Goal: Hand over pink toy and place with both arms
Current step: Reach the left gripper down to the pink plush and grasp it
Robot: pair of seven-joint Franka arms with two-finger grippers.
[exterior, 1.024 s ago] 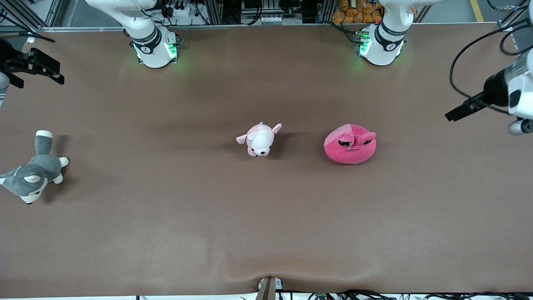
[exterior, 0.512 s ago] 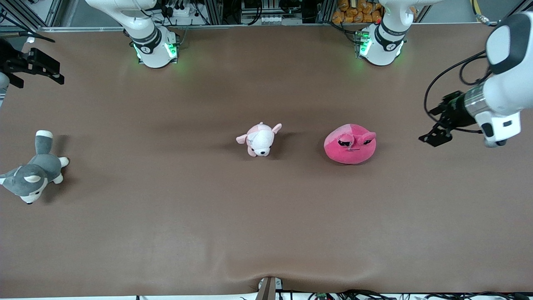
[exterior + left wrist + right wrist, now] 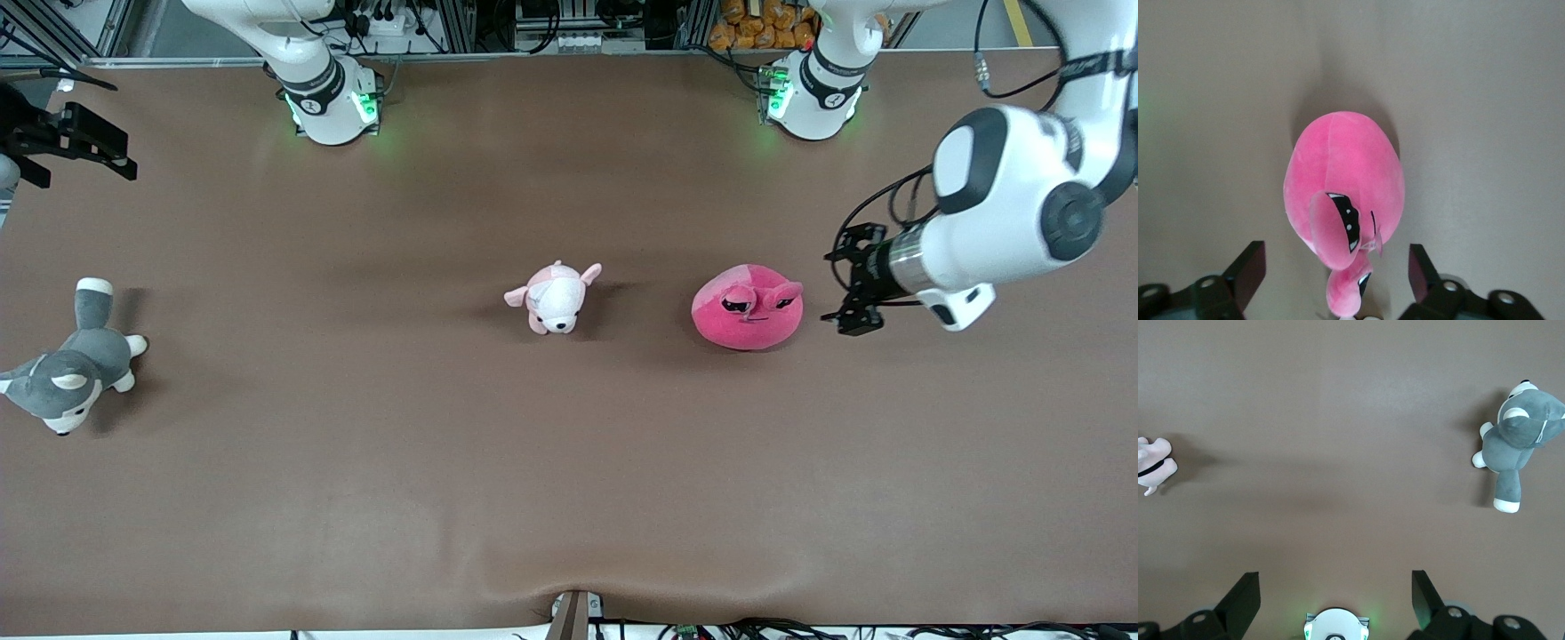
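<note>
Left gripper [image 3: 855, 280]: jaws wide, empty, still high above pink toy [image 3: 748, 307], coming down. Toy upright mid-table, well clear of every edge, framed between the fingers [image 3: 1248, 270] in the left wrist view.

Right gripper [image 3: 67, 142]: jaws wide, empty, waiting over the table's edge at the right arm's end.

Risks, judged: soft round body squashing and slipping from a shallow pinch; descending fingers nudging the toy toward pale puppy plush [image 3: 553, 298] nearby; a grip on the ear only, poor for the handover. Grey husky plush [image 3: 71, 369] well apart, no concern.
</note>
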